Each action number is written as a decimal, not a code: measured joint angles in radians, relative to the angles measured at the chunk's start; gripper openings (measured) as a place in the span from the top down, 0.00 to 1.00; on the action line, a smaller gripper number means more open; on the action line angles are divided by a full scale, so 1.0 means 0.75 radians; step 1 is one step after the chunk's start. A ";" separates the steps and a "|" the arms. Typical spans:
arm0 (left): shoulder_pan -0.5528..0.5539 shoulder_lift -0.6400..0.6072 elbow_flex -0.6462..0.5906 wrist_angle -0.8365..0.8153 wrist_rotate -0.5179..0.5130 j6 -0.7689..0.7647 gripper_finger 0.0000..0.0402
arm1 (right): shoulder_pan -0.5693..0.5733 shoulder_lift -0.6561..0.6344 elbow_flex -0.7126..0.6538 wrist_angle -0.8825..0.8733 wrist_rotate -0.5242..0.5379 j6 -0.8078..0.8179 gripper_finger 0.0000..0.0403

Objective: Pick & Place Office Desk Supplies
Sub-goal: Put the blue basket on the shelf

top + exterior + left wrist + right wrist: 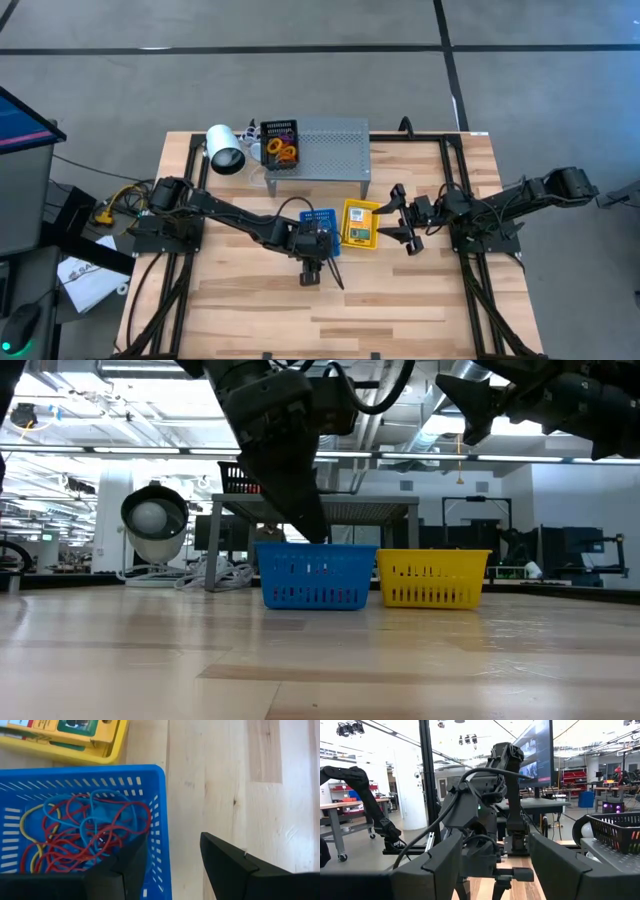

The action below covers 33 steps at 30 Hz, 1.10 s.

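Observation:
A blue basket (322, 216) stands mid-table and holds a tangle of red, blue and yellow rubber bands (85, 835). Just to its right, a yellow basket (432, 580) holds a yellow-and-green crayon box (360, 222). My left gripper (172, 840) is open and points steeply down over the blue basket's near wall (161, 845), one finger inside the basket and one outside. My right gripper (405, 225) hangs open above the table to the right of the yellow basket, with nothing between its fingers. My left gripper stands astride the blue basket's near wall (162, 870), slanting down from the table's left. Whether either finger touches the wall or the rubber bands, I cannot tell.
A grey perforated shelf (330, 150) stands at the far edge. On its left end sits a black basket (280, 140) with orange and purple rubber bands. A white cylinder (225, 150) lies left of the shelf. Bare wood stretches along the table's near side.

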 joint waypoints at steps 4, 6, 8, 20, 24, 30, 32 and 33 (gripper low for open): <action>0.000 0.009 0.001 0.000 0.000 0.000 0.56 | 0.000 0.000 0.000 -0.004 0.000 0.000 0.45; 0.001 0.026 0.000 -0.003 0.000 0.002 0.56 | 0.000 0.000 0.000 -0.005 0.000 0.000 0.45; 0.000 0.048 0.001 0.009 0.004 0.004 0.56 | 0.000 0.000 0.000 -0.006 0.000 0.001 0.45; 0.020 0.093 0.000 -0.011 0.012 0.006 0.62 | 0.000 0.000 0.000 -0.019 0.000 0.001 0.45; 0.036 0.087 0.001 -0.036 0.019 0.006 0.74 | -0.001 0.000 0.000 -0.024 0.000 0.001 0.45; 0.055 0.083 0.001 -0.058 0.102 0.024 0.96 | -0.002 0.000 0.000 -0.034 0.000 0.001 0.45; 0.060 0.080 0.001 -0.064 0.117 0.043 0.98 | -0.002 0.000 0.000 -0.034 0.000 0.001 0.45; 0.060 0.080 0.002 -0.066 0.120 0.047 0.98 | -0.002 0.000 0.000 -0.034 0.000 0.001 0.45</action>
